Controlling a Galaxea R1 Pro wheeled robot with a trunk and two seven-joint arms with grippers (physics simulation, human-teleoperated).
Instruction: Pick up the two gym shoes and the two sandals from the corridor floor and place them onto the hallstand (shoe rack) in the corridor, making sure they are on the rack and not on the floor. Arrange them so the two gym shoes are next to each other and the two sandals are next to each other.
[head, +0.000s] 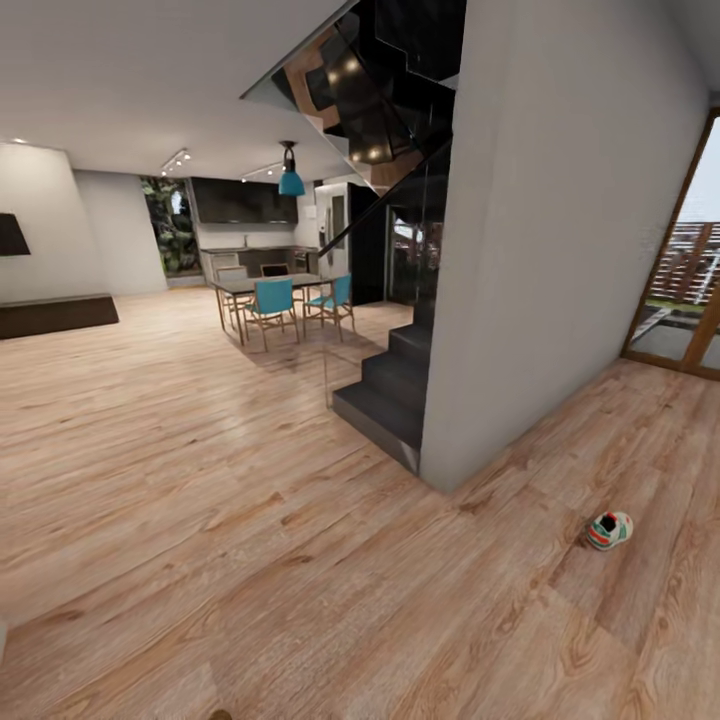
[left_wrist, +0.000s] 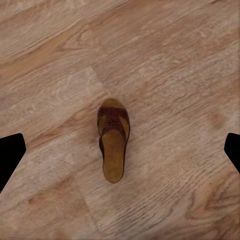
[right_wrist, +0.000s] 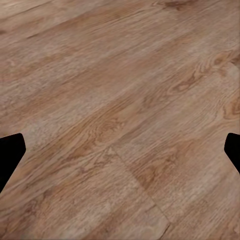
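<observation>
A single gym shoe (head: 609, 530) lies on the corridor floor (head: 300, 560) at the right of the head view, white with green and red-orange accents, out in the open beyond the corner of the grey wall (head: 560, 230) and well apart from the dark staircase (head: 395, 385). Farther back stand a dining table (head: 262, 285) with teal chairs (head: 270, 305), a teal pendant lamp (head: 291, 180) above them, and a glazed door (head: 685, 290) at the far right. In the left wrist view one sandal (left_wrist: 113, 137) rests flat on the wood planks, sole down, its dark brown strap across the front and tan footbed showing; it lies between the two dark fingertips (left_wrist: 10, 155) of the left claw (left_wrist: 120, 155), which stand wide apart and touch nothing. In the right wrist view the right claw (right_wrist: 120, 155) likewise has its fingertips (right_wrist: 10, 152) spread wide over bare planks, holding nothing.
</observation>
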